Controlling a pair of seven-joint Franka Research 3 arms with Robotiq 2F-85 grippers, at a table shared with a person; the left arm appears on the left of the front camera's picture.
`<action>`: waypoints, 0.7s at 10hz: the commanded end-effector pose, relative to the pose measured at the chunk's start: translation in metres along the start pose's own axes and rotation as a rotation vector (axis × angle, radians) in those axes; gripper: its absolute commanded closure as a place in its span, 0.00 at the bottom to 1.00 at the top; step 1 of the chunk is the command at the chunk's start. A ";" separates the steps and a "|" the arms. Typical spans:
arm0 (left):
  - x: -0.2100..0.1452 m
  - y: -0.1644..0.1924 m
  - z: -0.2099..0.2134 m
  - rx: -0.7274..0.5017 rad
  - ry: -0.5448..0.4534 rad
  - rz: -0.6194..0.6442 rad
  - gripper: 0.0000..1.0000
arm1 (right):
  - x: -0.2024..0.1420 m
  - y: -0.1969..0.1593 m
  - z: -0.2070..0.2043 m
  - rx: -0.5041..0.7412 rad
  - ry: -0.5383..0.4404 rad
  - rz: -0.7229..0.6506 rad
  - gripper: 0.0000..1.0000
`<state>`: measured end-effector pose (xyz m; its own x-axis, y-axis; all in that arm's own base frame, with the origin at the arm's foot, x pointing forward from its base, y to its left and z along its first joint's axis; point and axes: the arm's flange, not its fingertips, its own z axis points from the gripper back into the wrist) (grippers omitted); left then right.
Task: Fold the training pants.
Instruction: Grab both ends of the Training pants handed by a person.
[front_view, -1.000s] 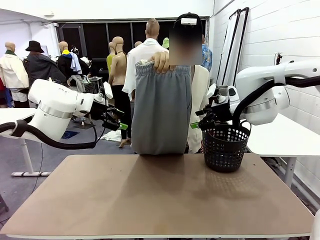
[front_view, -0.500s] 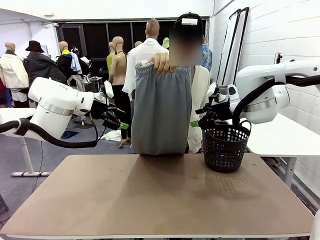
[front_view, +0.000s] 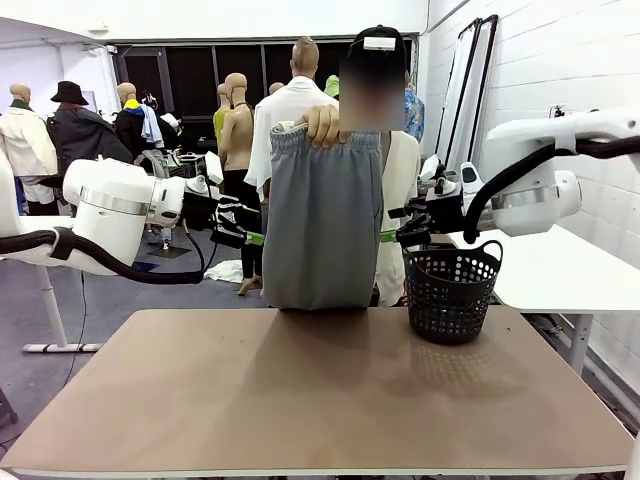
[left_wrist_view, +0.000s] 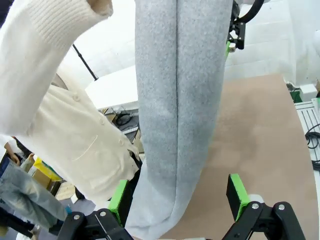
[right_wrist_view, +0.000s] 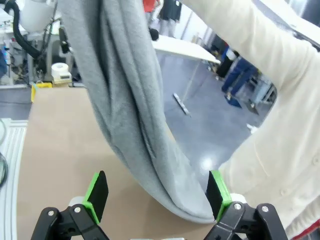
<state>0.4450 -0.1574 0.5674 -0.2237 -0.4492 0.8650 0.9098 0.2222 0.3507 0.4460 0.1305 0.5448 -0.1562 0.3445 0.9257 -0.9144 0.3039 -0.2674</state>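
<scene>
Quick count: one pair of grey training pants (front_view: 323, 215), one black mesh basket (front_view: 450, 288), one brown table (front_view: 300, 400), one cream cardigan (left_wrist_view: 75, 135) and one person's hand (front_view: 322, 125). Two grippers, the left gripper (left_wrist_view: 178, 196) and the right gripper (right_wrist_view: 157, 194), with two green pads (left_wrist_view: 237, 192) each.

The left hand (front_view: 252, 238) is now just beside the training pants (front_view: 322, 215), and the right hand (front_view: 392, 236) has lifted closer to them, off the basket (front_view: 452, 290).

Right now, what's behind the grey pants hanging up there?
A hand holds the training pants by the waistband, and a cream cardigan shows beside them. The pants cover the middle of the person's body.
</scene>
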 end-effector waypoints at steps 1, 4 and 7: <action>-0.001 0.003 -0.006 -0.006 -0.052 -0.023 0.00 | -0.005 -0.007 -0.007 0.055 -0.048 0.002 0.00; 0.008 0.003 -0.009 -0.001 -0.080 -0.039 0.00 | 0.000 -0.007 -0.009 0.091 -0.082 0.012 0.00; 0.020 0.009 -0.008 0.022 -0.104 -0.068 0.00 | 0.005 -0.006 -0.007 0.073 -0.103 0.035 0.00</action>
<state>0.4453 -0.1712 0.5864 -0.2762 -0.3999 0.8739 0.8990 0.2139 0.3820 0.4505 0.1338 0.5489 -0.1859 0.2982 0.9362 -0.9441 0.2097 -0.2543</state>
